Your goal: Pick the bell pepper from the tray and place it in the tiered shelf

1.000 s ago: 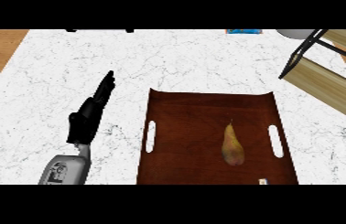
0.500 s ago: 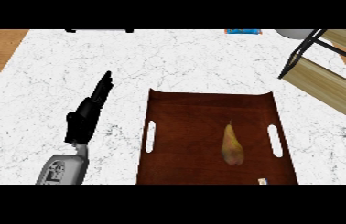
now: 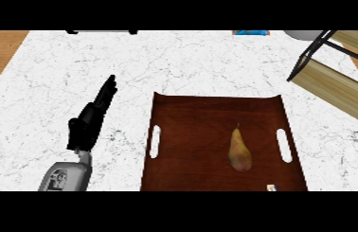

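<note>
Light falls flat and even over the pale marble surface (image 3: 210, 65) — bright, with no glare spot. Right of the left hand (image 3: 87, 124), the dark brown tray (image 3: 210, 112) carries only a soft sheen and hardly any cast shadow. The hand itself reads as plain black — no detail inside it.

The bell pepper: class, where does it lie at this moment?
In the head view the bell pepper, long and yellow-brown, lies on the brown tray, right of its middle, near the right handle slot, well apart from the left hand.
</note>
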